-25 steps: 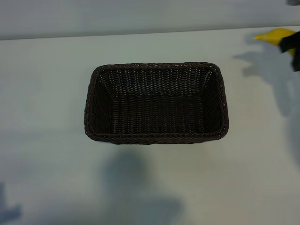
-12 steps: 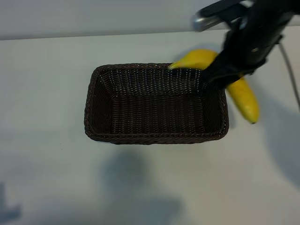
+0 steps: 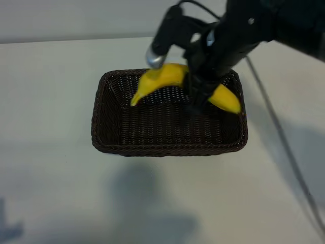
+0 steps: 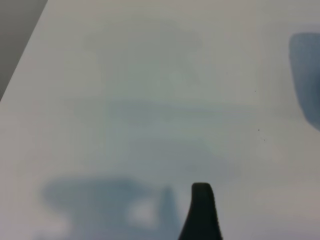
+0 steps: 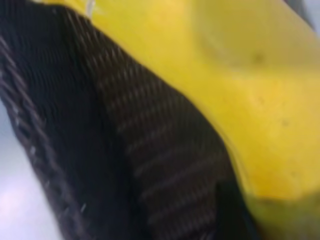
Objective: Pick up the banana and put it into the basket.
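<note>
The banana was held crosswise in the right gripper, fingers clamped on it, above the basket. Released there, its far end could be caught on the rim. The left gripper's fingers were spread wide, parked over the tabletop.

Light: even and fairly bright over the pale tabletop.
Shadows: soft grey patches in front of the basket and to its right.
Blur: the right wrist view is smeared; the banana is out of focus.
</note>
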Motion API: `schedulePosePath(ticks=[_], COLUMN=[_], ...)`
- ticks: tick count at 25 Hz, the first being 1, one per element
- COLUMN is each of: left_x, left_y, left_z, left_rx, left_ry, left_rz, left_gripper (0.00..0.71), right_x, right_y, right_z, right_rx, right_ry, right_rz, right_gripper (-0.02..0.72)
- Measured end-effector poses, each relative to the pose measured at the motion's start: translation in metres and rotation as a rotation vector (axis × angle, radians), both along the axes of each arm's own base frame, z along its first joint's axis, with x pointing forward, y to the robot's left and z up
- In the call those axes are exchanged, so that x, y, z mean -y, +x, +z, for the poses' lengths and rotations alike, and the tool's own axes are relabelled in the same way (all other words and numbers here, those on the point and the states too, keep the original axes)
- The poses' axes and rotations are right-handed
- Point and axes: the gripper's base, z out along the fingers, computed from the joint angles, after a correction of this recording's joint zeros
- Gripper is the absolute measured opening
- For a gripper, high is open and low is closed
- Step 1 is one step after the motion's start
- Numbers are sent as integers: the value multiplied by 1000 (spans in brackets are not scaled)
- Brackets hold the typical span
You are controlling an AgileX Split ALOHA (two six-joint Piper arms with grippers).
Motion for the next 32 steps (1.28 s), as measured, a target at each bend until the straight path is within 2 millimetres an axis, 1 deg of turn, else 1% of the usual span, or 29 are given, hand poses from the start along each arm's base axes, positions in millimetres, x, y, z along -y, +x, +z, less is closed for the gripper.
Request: schedulePosePath(ticks=[4, 10, 13, 20, 22, 27, 29, 32], left_x=[0, 0, 0, 0, 0, 0, 0, 0], left_y=[0, 0, 0, 0, 0, 0, 0, 0], left_z=[0, 0, 0, 0, 0, 0, 0, 0], left_rx=[0, 0, 0, 0, 0, 0, 0, 0], left_ry=[0, -1, -1, 0, 0, 0, 0, 0], left_rz=[0, 1, 1, 0, 0, 0, 0, 0], left_gripper=[597, 597, 597, 597, 597, 597, 597, 597], right_x=[-13, -21, -22, -23, -23, -23, -24, -26], right_y=[9, 19, 21, 21, 22, 22, 22, 24], right_z=[-21, -59, -72, -73, -73, -72, -69, -55], right_rx=[35, -19, -43, -51, -53, -54, -70, -108], right_ry=[-7, -54, -72, -58, -52, -44, -43, -30], right_rz=[56, 61, 62, 28, 18, 4, -13, -74], right_gripper=[413, 413, 413, 416, 450, 626, 653, 656])
